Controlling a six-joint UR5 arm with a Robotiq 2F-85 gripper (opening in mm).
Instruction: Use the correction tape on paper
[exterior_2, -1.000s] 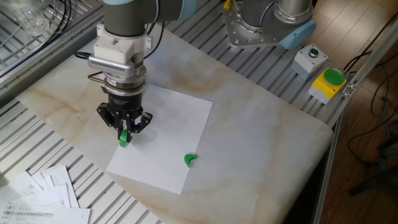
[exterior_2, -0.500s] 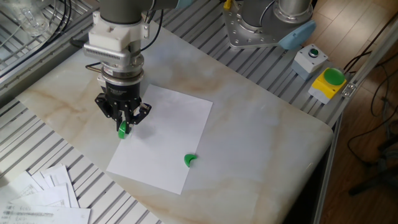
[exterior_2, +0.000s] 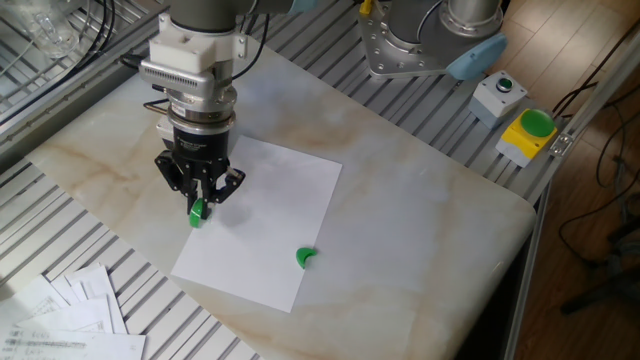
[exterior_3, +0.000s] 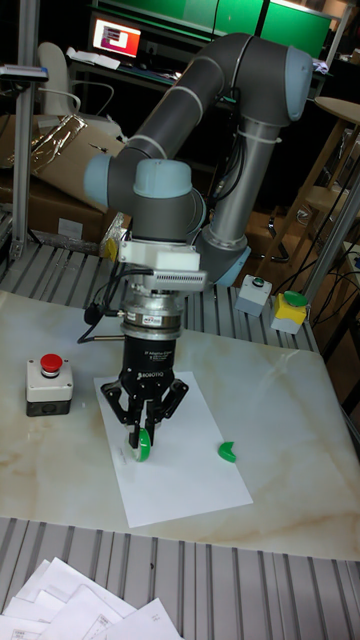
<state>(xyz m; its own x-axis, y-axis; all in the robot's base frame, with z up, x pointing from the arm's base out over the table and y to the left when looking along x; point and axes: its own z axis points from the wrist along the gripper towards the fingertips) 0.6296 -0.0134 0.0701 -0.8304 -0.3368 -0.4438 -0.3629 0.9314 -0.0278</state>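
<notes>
While the fingers (exterior_2: 199, 203) clamp the correction tape (exterior_2: 198, 212), its tip hovers over the paper's (exterior_2: 270, 215) left edge on the counter (exterior_2: 430, 220), having risen slightly since earlier.

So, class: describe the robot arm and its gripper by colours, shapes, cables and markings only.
The arm is a thick silver-grey tube with pale blue-grey joint caps. A white ribbed block sits at the wrist, with thin black cables looping beside it. The gripper is black and cylindrical, with small white lettering, ending in slim black jaws.
</notes>
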